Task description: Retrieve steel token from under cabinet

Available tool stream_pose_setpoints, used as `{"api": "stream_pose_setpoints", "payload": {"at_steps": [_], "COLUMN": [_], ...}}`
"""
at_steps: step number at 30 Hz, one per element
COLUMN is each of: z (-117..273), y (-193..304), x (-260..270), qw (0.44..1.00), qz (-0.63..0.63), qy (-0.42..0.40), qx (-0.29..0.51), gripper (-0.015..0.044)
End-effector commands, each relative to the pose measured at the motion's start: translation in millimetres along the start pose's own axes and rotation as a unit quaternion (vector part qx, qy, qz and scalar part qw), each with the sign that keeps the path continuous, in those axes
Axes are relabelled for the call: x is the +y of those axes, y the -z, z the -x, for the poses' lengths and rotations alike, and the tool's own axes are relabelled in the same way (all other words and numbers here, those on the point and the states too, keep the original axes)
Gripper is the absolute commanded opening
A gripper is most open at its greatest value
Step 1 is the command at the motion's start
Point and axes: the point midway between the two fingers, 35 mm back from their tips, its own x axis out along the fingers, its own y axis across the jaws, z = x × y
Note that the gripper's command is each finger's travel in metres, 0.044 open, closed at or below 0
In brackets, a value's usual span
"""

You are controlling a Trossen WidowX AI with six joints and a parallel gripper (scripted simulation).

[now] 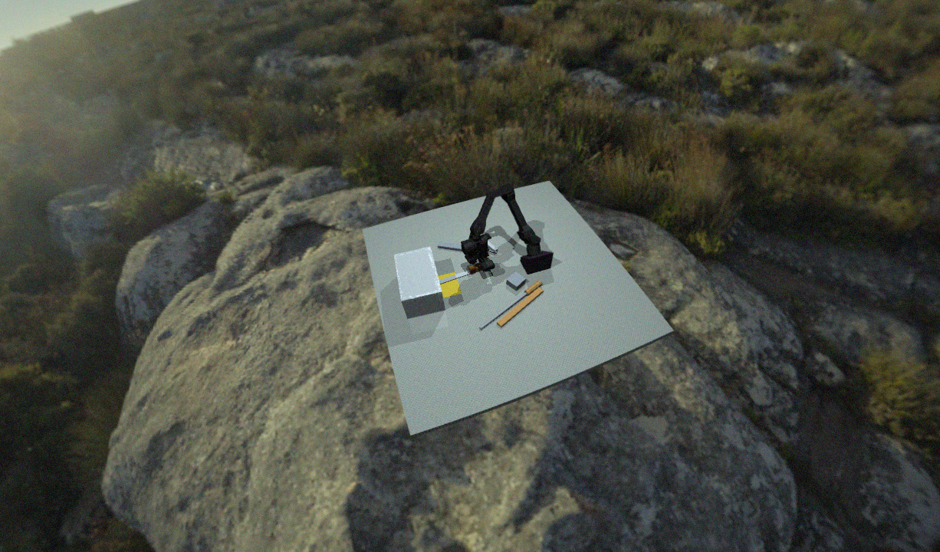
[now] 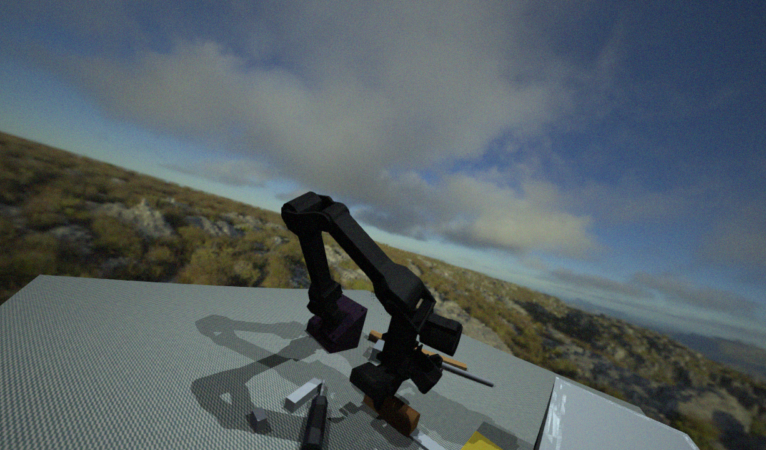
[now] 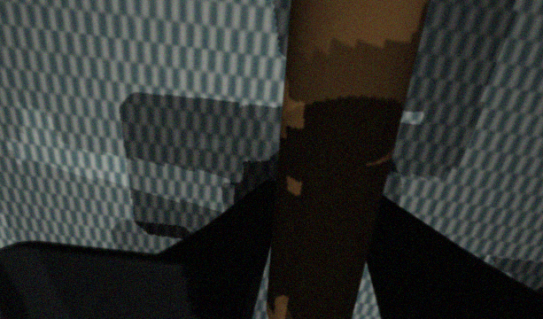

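Observation:
The white cabinet (image 1: 418,273) (image 2: 615,422) stands with the yellow marked area (image 1: 451,288) (image 2: 478,442) at its front. My gripper (image 1: 480,267) (image 2: 381,398) (image 3: 318,197) is shut on the brown handle of a flat-bladed tool. The handle (image 2: 399,415) (image 3: 355,71) runs between the fingers. The pale metal blade (image 1: 455,277) (image 2: 428,441) crosses the yellow area toward the cabinet's front edge; whether its tip is under the cabinet I cannot tell. The steel token does not show in any view.
An orange-handled rod (image 1: 504,310) and an orange stick (image 1: 520,307) lie side by side near a grey block (image 1: 515,280). A dark-handled tool (image 2: 316,422), a grey bar (image 2: 302,394) and a small grey block (image 2: 258,418) lie on the gripper's other side.

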Motion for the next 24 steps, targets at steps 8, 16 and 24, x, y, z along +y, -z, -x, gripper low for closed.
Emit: {"api": "stream_pose_setpoints", "payload": {"at_steps": [8, 16, 24], "z": [-0.7, -0.7, -0.8], "y": [16.4, 26.1, 36.0], "x": [0.0, -0.2, -0.4], "qw": [1.0, 1.0, 1.0], "qz": [-0.001, 0.0, 0.0], "qy": [0.0, 0.0, 0.0], "qx": [0.002, 0.003, 0.003], "gripper": [0.0, 0.0, 0.0]}}
